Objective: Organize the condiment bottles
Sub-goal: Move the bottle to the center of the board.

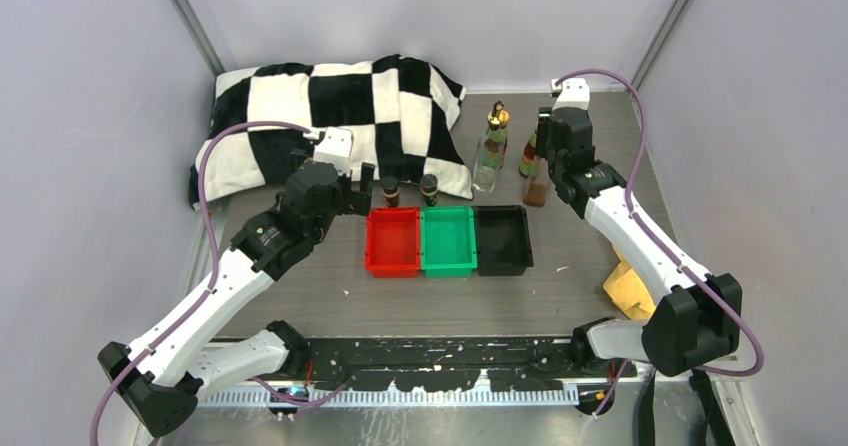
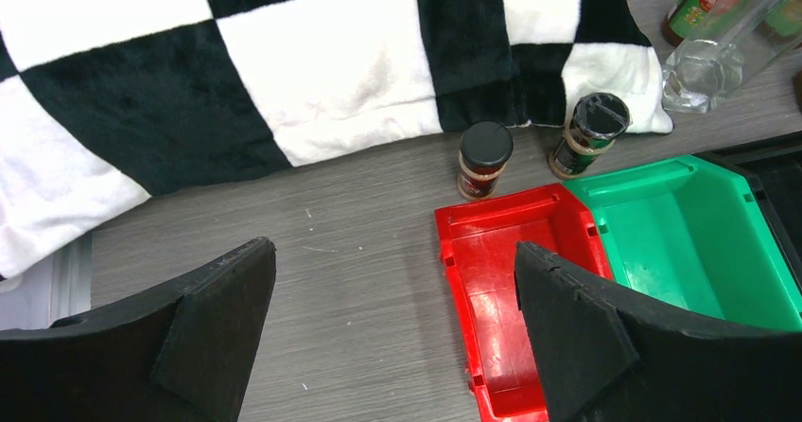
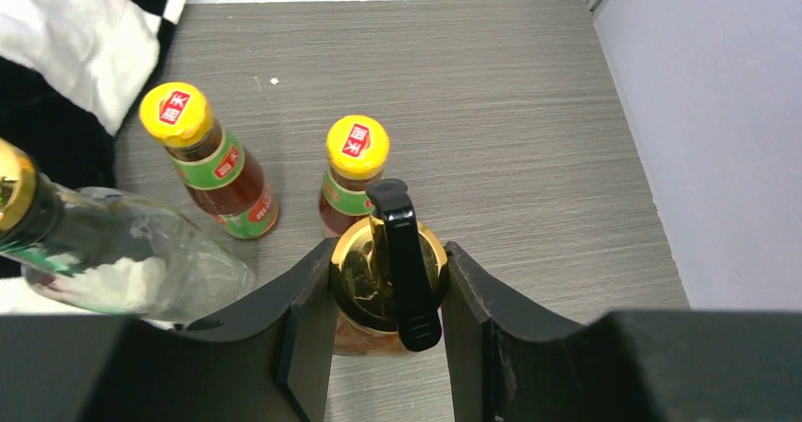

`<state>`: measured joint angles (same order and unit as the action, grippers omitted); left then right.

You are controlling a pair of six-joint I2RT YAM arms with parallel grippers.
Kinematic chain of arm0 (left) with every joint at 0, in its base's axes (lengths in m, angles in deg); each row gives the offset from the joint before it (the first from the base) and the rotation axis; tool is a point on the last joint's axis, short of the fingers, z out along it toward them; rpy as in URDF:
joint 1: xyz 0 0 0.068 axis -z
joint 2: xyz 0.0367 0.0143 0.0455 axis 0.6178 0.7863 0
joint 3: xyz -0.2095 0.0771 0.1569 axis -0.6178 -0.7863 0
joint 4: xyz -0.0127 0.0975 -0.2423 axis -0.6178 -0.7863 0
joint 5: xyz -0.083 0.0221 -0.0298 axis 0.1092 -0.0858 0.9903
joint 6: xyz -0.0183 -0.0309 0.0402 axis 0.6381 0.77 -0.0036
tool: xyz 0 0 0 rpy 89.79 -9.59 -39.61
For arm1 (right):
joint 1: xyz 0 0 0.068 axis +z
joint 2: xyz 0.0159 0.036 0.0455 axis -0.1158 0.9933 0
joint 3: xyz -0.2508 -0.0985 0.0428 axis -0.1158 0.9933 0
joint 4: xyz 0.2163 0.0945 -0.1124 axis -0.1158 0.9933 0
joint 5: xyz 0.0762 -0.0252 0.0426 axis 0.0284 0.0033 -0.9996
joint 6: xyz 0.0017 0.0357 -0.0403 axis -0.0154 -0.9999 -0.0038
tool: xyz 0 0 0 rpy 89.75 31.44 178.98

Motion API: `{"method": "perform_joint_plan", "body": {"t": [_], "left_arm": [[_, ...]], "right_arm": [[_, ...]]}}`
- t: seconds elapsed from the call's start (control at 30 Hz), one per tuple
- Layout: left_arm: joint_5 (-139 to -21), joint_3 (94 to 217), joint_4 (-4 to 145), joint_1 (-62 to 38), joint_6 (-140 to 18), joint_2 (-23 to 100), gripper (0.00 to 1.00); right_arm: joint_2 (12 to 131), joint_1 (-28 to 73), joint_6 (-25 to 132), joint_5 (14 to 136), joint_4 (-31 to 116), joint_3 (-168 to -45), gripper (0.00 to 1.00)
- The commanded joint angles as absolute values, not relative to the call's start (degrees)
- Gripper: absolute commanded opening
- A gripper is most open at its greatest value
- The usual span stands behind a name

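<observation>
Right wrist view: the right gripper (image 3: 388, 294) pinches a gold-topped bottle (image 3: 364, 271) just beyond the black tray (image 1: 527, 241), the left gripper (image 2: 392, 318) hangs spread near the red tray (image 2: 492, 219), and none of the condiment bottles (image 2: 485, 157) sits in a tray yet.

the yellow caps (image 3: 159, 124) bear red stickers (image 3: 357, 140) with white characters, too blurred to read.
</observation>
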<state>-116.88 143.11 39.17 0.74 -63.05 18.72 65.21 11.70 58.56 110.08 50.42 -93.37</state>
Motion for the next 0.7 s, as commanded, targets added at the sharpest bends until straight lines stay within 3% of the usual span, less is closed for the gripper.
{"method": "perform_joint_plan", "body": {"t": [0.0, 0.67], "left_arm": [[-116.47, 143.02, 41.96, 0.95, -63.12, 18.31, 0.97], [-116.18, 143.1, 41.91, 0.95, -63.21, 18.73, 0.97]], "right_arm": [[62.05, 10.0, 58.91, 111.65, 45.78, -96.9, 0.01], [62.75, 4.98, 58.25, 110.76, 42.97, -95.76, 0.01]]}}
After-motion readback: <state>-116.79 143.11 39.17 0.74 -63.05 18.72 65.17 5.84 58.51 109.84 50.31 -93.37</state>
